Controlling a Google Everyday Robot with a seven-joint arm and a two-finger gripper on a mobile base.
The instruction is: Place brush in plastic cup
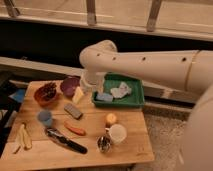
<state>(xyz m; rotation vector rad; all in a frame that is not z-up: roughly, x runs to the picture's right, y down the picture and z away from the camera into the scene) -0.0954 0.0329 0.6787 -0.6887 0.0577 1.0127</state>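
The brush (64,140) lies on the wooden table (135,150) near the front left, with its grey head to the left and its black handle pointing right. The light-blue plastic cup (45,117) stands upright just behind the brush's head. My gripper (78,94) hangs from the white arm (145,62) beside the purple bowl (69,85), behind and to the right of the cup and well above the brush. It holds nothing that I can see.
A brown bowl (46,94) with dark contents stands at the back left. A dark grey block (73,111) and an orange carrot (75,129) lie mid-table. A green tray (134,100), a yellow ball (111,119), a white mug (118,133), a metal cup (104,144) and a banana peel (22,137) are also there.
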